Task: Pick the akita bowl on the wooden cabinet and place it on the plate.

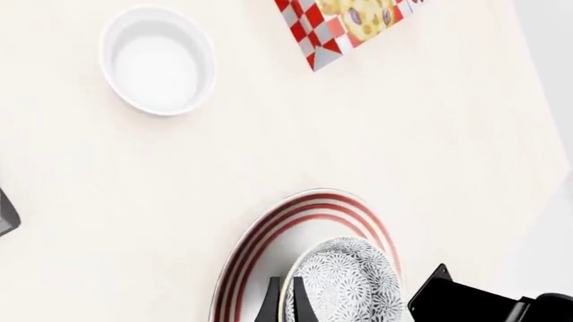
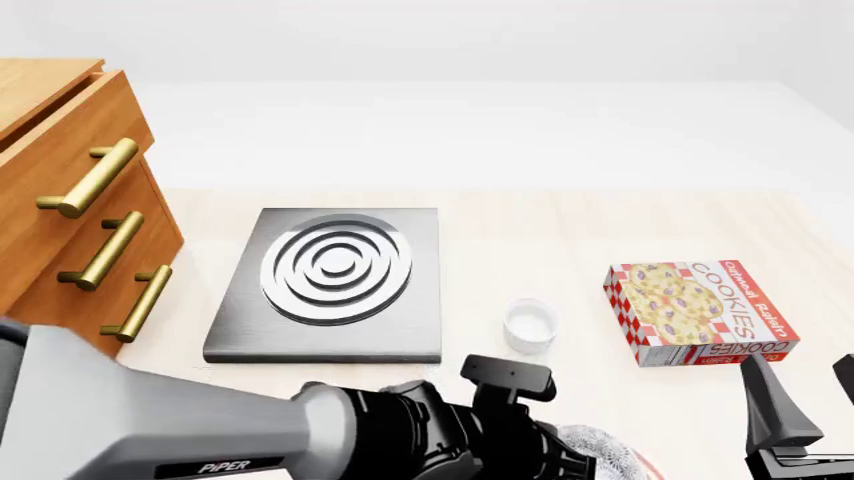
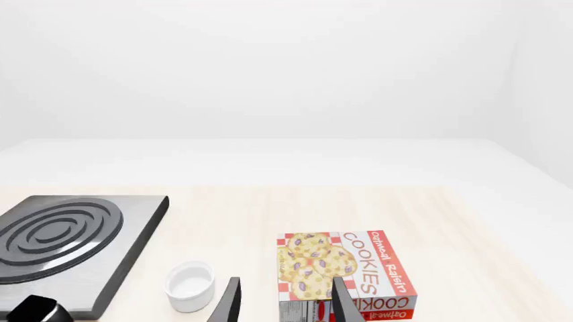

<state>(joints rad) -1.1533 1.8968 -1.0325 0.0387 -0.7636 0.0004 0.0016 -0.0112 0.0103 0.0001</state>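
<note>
Akita bowl: one, speckled black and white (image 1: pixel 351 282); it sits over the plate's inner area in the left wrist view. In the front view only a sliver of it shows at the bottom edge, beside the left arm.
Plate: one, white with red rings (image 1: pixel 268 231), lying on the table under the bowl.
Left gripper: its two dark fingertips (image 1: pixel 284 303) stand close together astride the bowl's rim, one inside and one outside, pinching it; the bowl is in its grasp.
Right gripper: two dark fingers (image 3: pixel 283 302) spread well apart with nothing between them, low over the table just in front of the cookie box.
Wooden cabinet: one, orange-brown (image 2: pixel 60 190), at the table's left side, with three brass bar handles (image 2: pixel 96 248) down its front; its top is mostly out of frame.
Arms: two; the left arm (image 2: pixel 267 430) crosses the bottom of the front view, marked PIPER, and the right one shows only at the lower right corner.
Stove: one, a grey square slab with silver rings (image 2: pixel 336 280), just beside the cabinet.
White cup: one, small and plain (image 2: pixel 530 325), between the stove and the cookie box, apart from both.
Cookie box: one, red-and-white checked, labelled COOKIES (image 2: pixel 697 312), lying flat on the table's right part.
Table: one, pale wood (image 2: pixel 534 240).
</note>
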